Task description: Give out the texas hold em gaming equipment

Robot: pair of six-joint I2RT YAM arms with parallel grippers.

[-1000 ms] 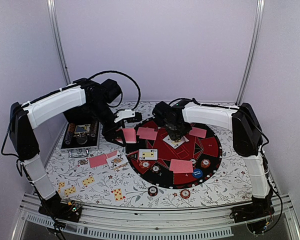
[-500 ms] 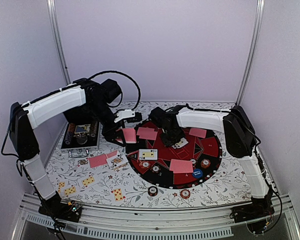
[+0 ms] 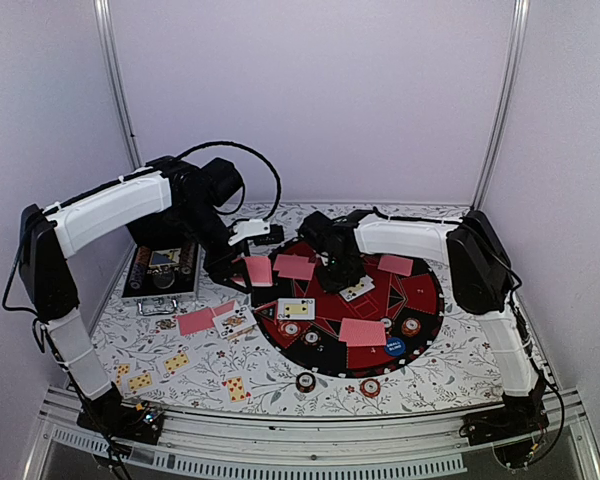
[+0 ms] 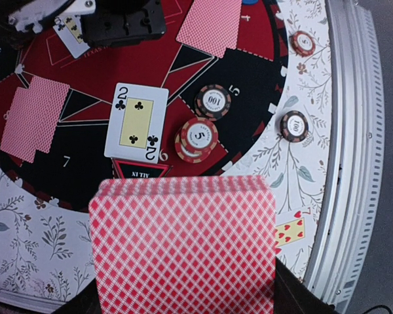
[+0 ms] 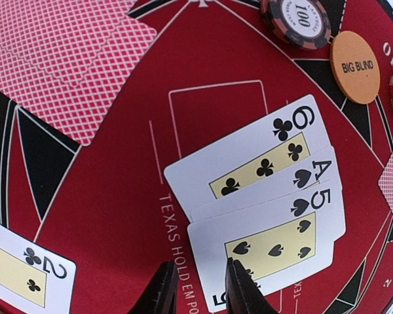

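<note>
Three face-up cards (image 5: 262, 196), six of clubs, ace and five of spades, lie fanned on mat (image 5: 118, 196), red centre. Right gripper (image 5: 200, 291) just over five's near edge, fingers slightly parted, nothing between. Left gripper (image 4: 183, 306) clenched on red-backed deck (image 4: 183, 248), above mat edge near two of clubs (image 4: 136, 122) and chip stack (image 4: 196, 137). Orange big-blind button (image 5: 355, 67) near fan.

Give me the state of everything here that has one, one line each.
Left end effector: shut on card deck, backs up.
Right end effector: slightly open, over five of spades.
Six of clubs, ace of spades, five of spades: face up, overlapping.
Two of clubs: face up.
Metal case: open.
</note>
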